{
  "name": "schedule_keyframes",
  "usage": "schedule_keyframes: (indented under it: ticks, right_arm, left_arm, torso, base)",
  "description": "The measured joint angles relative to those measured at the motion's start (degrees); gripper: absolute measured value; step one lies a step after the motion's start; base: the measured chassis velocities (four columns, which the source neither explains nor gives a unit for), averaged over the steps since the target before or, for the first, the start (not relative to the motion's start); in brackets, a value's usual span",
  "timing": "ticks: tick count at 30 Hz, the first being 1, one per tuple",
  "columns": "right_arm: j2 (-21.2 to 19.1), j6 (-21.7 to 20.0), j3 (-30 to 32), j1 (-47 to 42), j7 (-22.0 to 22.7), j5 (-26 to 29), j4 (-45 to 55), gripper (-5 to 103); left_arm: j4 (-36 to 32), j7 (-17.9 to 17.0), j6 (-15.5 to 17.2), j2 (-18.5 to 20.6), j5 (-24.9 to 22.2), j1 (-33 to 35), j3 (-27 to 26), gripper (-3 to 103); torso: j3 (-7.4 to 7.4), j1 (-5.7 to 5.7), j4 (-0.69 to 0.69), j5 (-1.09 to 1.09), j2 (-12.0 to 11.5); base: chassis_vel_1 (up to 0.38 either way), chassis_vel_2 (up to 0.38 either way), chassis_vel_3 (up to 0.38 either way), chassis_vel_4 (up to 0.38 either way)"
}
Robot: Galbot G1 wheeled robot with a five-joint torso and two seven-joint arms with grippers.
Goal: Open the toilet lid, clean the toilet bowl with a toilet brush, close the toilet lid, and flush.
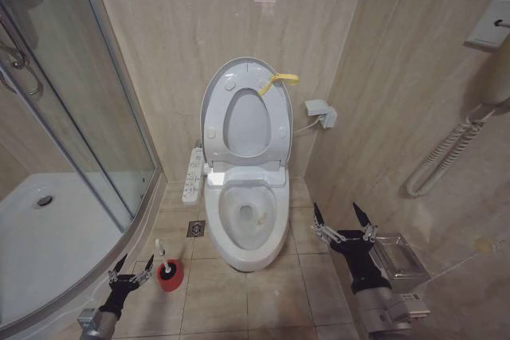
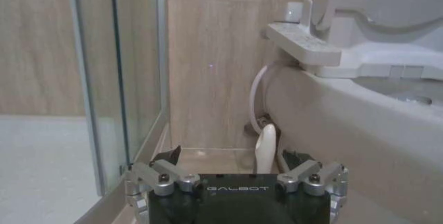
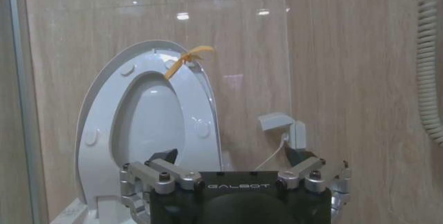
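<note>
Here the toilet lid (image 1: 239, 77) stands upright — glossy white, yellow-ribboned.

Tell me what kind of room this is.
A tiled bathroom: a toilet bowl with its lid raised stands against the wall, a glass shower enclosure beside it, and a toilet brush on the floor.

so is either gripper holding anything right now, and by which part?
Nothing held. Left gripper is open beside the toilet brush; right gripper is open, right of the toilet bowl.

Glossy plastic toilet lid (image 1: 243, 105) (ceramic toilet bowl (image 1: 249, 220) likewise shiny).
</note>
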Motion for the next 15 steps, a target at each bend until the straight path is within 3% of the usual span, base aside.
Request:
schedule_keyframes:
  ticks: [9, 15]
  right_arm:
    - [0.0, 0.0, 0.0, 0.0, 0.0, 0.0, 0.0, 100]
    - [0.0, 0.0, 0.0, 0.0, 0.0, 0.0, 0.0, 100]
  left_arm:
    - [5.01, 3.3, -0.6, 1.28, 1.37, -3.64, 3.44, 99]
    - [8.07, 3.23, -1.86, 1.19, 1.81, -6.43, 5.47, 98]
  torso:
    - [0.0, 0.0, 0.01, 0.01, 0.0]
    - [0.0, 0.0, 0.0, 0.0, 0.0]
  base:
    - [0.0, 0.0, 0.0, 0.0]
    - [0.0, 0.0, 0.0, 0.0]
